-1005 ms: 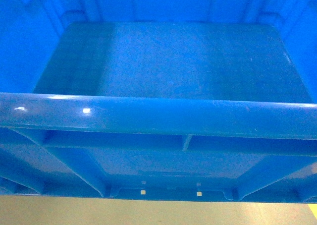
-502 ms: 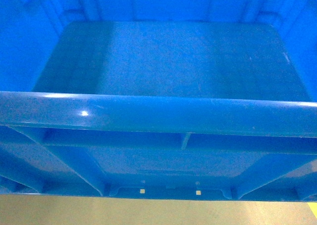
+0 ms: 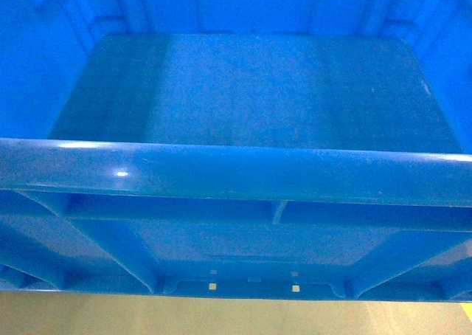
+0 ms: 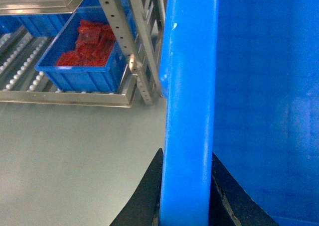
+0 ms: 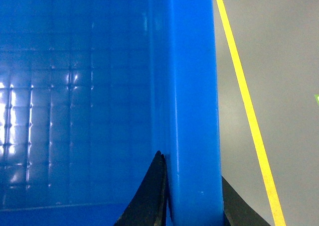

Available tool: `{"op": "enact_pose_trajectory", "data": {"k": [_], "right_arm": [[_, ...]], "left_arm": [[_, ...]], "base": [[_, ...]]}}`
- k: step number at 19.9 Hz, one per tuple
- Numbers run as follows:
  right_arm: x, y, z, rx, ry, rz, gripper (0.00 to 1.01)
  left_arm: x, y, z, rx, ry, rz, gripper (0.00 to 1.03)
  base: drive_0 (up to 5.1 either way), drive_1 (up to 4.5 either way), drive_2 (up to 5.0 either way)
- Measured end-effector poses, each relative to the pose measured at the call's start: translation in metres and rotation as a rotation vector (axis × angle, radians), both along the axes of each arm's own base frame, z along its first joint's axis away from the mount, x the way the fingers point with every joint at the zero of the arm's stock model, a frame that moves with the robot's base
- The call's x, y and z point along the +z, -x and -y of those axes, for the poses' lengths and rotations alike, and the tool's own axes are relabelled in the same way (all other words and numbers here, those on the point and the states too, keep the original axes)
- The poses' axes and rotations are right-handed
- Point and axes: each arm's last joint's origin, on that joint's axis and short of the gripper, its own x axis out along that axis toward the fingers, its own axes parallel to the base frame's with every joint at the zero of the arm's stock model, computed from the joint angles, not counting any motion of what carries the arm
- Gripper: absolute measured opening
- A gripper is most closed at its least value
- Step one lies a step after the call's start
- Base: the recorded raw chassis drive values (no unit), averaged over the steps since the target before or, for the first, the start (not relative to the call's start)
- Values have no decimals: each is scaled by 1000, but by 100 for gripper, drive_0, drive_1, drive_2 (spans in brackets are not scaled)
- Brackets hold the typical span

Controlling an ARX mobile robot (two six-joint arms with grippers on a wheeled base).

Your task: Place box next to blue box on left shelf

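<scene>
The box (image 3: 236, 174), a large bright blue open crate, fills the head view, with its thick near rim across the middle and its smooth floor beyond. In the left wrist view my left gripper (image 4: 187, 154) is shut on the box's side rim (image 4: 189, 86), one black finger on each side. My right gripper (image 5: 192, 166) is likewise shut on the opposite rim (image 5: 192, 86). The blue box (image 4: 82, 76) with red contents sits on the left shelf (image 4: 70, 97), a metal roller rack, off to the upper left and apart from the carried box.
A perforated metal upright (image 4: 124, 32) of the shelf stands between the blue box and the carried box. Another blue bin (image 4: 40, 24) sits further back on the rollers. A yellow floor line (image 5: 249, 111) runs along the right side over grey floor (image 4: 75, 156).
The light glints on the box's near rim have shifted and faded slightly. The box keeps almost the same place in the head view.
</scene>
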Motion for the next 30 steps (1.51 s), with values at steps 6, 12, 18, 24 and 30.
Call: {"op": "enact_pose_trajectory", "data": {"k": [6,12,18,24,30], "right_arm": [[1,1,0,-2,1,3,11],[1,1,0,-2,1,3,11],[0,1,0,-1,2,2,11],[0,1,0,-2,2,2,11],[1,0,0,-1,0,4,11]], "left_arm": [[0,0,0,-1,1,-1,13],[0,0,0,-1,0,-2,13],[0,0,0,-1,0,-2,13],[0,0,0,-1,0,-2,13],[0,0,0,-1,0,-1,13]], "base": [[-479,267,267],[-506,240,240],[-504,242,242],[-506,239,239],[-508,237,237]]}}
